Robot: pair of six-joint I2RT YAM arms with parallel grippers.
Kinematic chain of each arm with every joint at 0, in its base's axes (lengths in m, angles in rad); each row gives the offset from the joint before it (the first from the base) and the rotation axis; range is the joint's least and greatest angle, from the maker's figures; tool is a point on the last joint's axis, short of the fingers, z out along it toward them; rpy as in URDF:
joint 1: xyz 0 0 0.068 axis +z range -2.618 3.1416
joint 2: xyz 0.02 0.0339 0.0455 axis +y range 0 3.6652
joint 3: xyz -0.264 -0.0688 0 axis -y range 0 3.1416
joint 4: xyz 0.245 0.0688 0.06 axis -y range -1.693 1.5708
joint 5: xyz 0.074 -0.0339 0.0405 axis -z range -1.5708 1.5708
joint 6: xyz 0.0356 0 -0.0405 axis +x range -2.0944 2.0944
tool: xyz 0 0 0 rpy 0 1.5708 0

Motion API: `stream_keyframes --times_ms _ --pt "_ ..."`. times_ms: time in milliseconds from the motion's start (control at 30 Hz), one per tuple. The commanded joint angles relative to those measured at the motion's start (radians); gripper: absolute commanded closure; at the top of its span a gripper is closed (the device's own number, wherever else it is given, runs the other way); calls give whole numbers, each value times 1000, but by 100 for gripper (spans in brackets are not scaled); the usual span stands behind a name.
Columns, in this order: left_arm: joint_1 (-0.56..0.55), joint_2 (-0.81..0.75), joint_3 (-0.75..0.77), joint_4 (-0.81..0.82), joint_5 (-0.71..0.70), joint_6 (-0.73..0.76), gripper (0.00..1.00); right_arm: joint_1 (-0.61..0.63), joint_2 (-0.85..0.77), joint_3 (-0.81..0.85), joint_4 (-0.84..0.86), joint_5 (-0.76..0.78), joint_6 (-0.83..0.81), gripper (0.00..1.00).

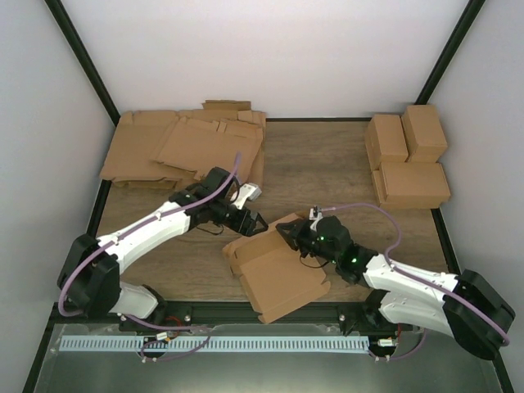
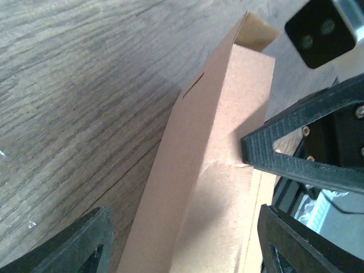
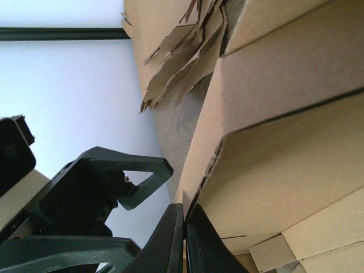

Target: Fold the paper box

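In the top view, the left end effector (image 1: 250, 219) and the right end effector (image 1: 286, 235) meet at the far edge of the paper box (image 1: 274, 274). The box lies on the table (image 1: 327, 155) just nearer than both. Flat cardboard sheets (image 1: 184, 143) lie well beyond the left one, and folded boxes (image 1: 407, 160) well beyond the right.

In the left wrist view, its fingers (image 2: 74, 244) stand wide apart with the box between them, ungripped. The right tip touches the box's side.

In the right wrist view, its fingers (image 3: 173, 239) are pressed together at a panel edge. Whether they pinch cardboard cannot be told.
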Motion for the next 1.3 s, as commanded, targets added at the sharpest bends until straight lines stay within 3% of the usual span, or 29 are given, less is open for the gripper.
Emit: stream_keyframes --times_ms 0,100,433,567,867,1267 --pt "-34 47 50 -97 -20 89 31 -3 -14 -34 12 -37 -99 99" --pt "-56 68 50 -100 -31 88 40 -3 -24 -59 25 -41 -113 99" --pt "-114 80 54 -90 -93 70 45 -3 -99 -77 -42 -8 -164 87" --pt "-123 83 55 -96 -110 69 48 -3 -159 -62 -143 42 -215 78" --pt "-135 94 56 -91 -124 59 50 -11 -230 41 -467 152 -387 69" --pt "-136 90 62 -92 -139 59 51 -324 -249 100 -582 -166 -710 58"
